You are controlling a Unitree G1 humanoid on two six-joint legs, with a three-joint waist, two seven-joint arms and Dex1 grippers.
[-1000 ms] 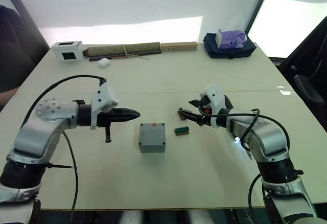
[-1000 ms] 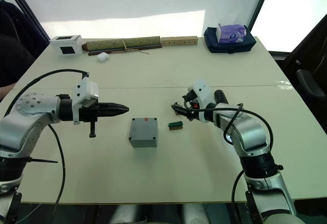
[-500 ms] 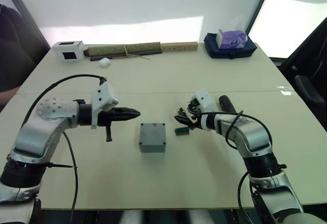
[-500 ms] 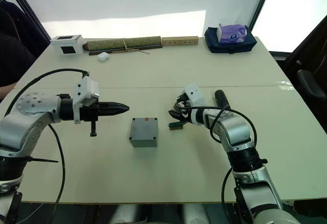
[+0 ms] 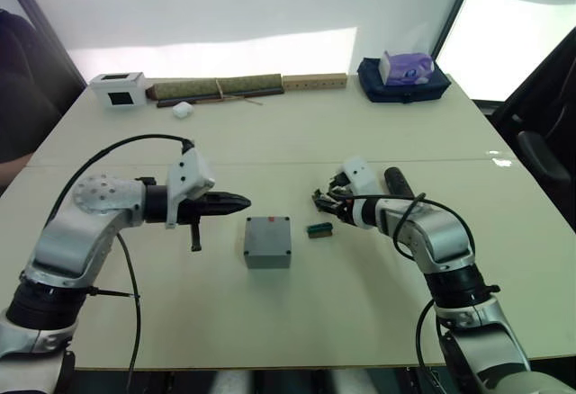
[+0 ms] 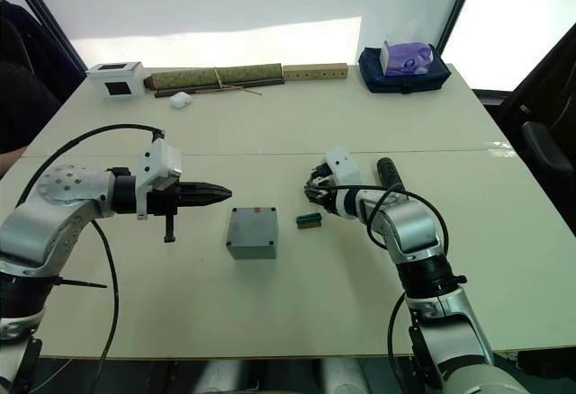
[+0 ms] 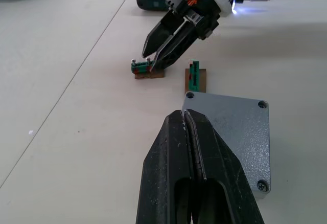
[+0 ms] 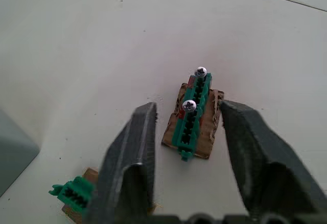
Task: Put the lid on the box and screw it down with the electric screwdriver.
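On a broad, pale tabletop (image 5: 297, 142), a small square grey metal box (image 5: 268, 240) with rounded corners and a small red mark is being shown near the middle, its flat grey lid (image 7: 232, 129) already lying on top with screw holes visible at the corners. Just beside the box, toward the robot's right, two small green terminal strips on brown card are lying: one (image 5: 319, 228) close to the box, the other (image 8: 193, 114) carrying two upright silver screws. The right gripper (image 8: 186, 132) is being held low over the screw-bearing strip with its black fingers spread apart on either side of it, not touching. The left gripper (image 5: 236, 201) is being held above the table to the left of the box, its fingers pressed together and holding nothing. A thick black cylindrical electric screwdriver (image 5: 396, 181) with a white light and thin metal bit at its tip is lying on the table beyond the right gripper. Judging by appearance, the screws are tiny, rigid and easily dropped, so each would best be pinched gently by its head; the box looks heavy enough to stay put, and the screwdriver, smooth and prone to rolling, would best be gripped around its mid-body.
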